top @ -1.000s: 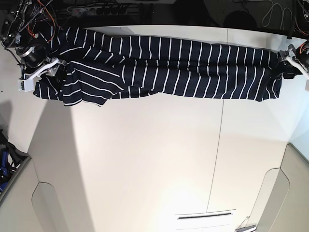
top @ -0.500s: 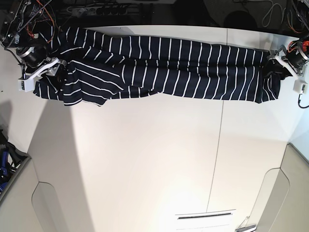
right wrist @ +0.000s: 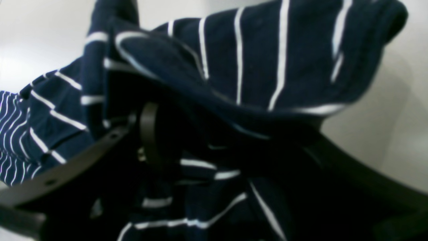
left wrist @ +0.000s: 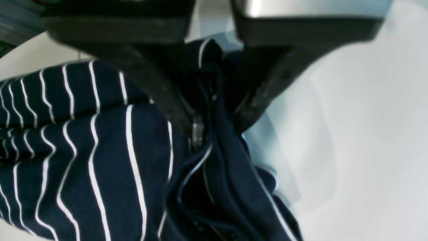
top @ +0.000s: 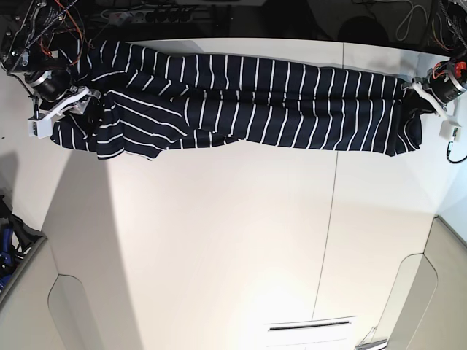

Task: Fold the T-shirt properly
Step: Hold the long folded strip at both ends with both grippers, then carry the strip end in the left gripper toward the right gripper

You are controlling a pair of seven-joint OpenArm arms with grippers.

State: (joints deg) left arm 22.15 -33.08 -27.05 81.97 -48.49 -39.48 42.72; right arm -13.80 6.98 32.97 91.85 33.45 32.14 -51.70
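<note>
1 end of dark navy white-striped fabric T-shirt (top: 248,102) held, stretched across white table (top: 219,240) far edge | L wrist: left gripper (left wrist: 214,130) clamped on bunched hem | R wrist: right gripper (right wrist: 187,147) fingers buried in cloth, still open

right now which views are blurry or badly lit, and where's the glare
Left wrist view: gripper fingers soft and out of focus, T-shirt sharper. Right wrist view: fingers and nearest cloth blurred, lower half nearly black. Base view: sharp, with a bright glare patch on the table and a grey shadow band at left.
</note>
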